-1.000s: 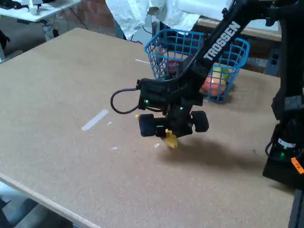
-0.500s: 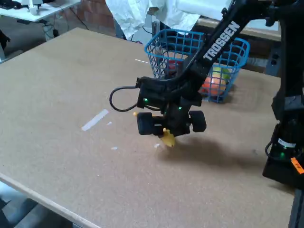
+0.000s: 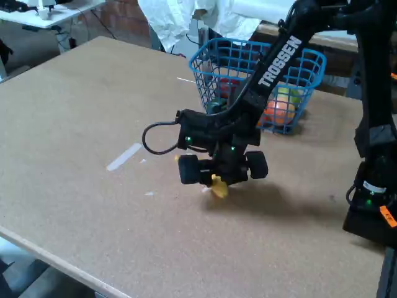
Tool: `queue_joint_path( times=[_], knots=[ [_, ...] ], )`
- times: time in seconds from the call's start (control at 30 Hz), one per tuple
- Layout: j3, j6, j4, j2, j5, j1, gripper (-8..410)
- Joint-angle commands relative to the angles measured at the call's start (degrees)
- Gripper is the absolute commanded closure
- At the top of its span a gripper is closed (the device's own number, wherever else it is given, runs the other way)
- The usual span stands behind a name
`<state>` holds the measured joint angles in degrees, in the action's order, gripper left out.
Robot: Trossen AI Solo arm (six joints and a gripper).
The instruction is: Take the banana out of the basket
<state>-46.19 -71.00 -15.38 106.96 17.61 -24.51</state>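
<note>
The gripper [image 3: 218,182] hangs low over the middle of the worktop [image 3: 93,124] in the fixed view, pointing down, its fingers closed on the banana [image 3: 218,185]; only a yellow end shows below the black body, close above the board. The banana is thus outside the basket [image 3: 296,87], which stands at about one o'clock from the gripper, well apart, near the far edge. Round fruit, orange and yellow-green, lie inside it. A pale tape strip [image 3: 123,156] lies at nine o'clock.
</note>
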Motion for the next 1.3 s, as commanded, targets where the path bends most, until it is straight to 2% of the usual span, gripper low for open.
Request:
queue_joint_path(
  times=[0.0, 0.3, 0.47, 0.8, 0.93, 1.07, 1.27],
  knots=[
    [0.0, 0.3, 0.3, -0.1, 0.3, 0.0, 191],
    [0.0, 0.3, 1.1, -0.2, 0.3, 0.0, 116],
    [-0.8, 0.3, 1.0, -0.5, 0.3, -0.1, 89],
    [-4.4, 1.1, -3.4, -1.3, 0.4, -0.1, 83],
    [-6.9, 3.8, -7.4, -2.0, 0.6, -0.1, 83],
    [-8.9, 6.9, -10.5, -4.4, 3.0, -0.1, 83],
    [-9.3, 14.6, -9.9, -11.2, 6.8, 0.0, 83]
  ],
)
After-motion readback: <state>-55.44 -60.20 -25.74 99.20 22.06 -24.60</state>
